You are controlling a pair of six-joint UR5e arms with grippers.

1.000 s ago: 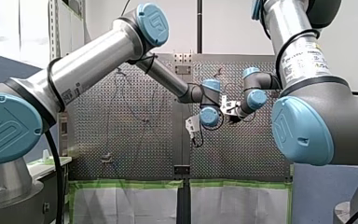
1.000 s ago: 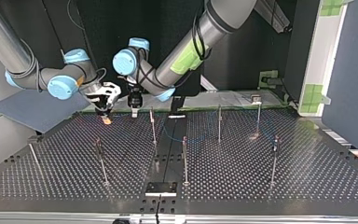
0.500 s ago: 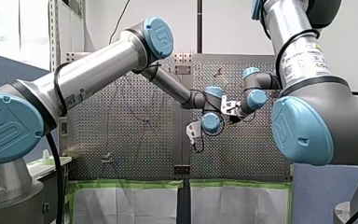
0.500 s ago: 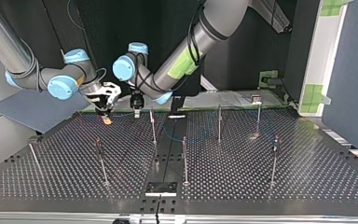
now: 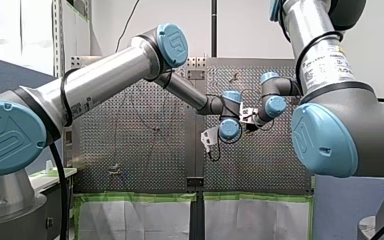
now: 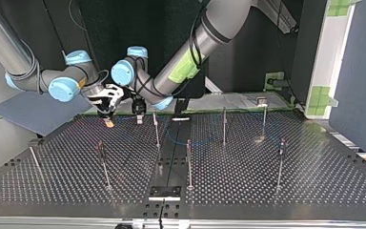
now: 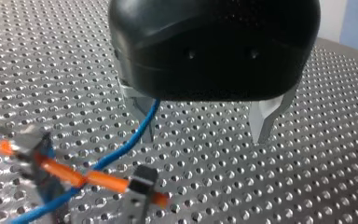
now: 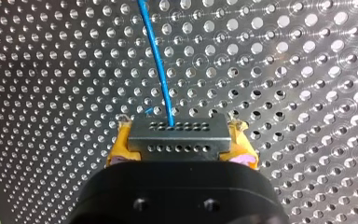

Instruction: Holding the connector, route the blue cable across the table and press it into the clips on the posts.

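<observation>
While blue cable (image 8: 161,70) trails, right claw (image 8: 181,146) clamps connector (image 8: 178,133)

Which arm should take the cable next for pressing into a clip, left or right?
Left, probably. My left hand is open with the blue cable passing close beside it; my right hand is shut on the connector, so not free.
</observation>
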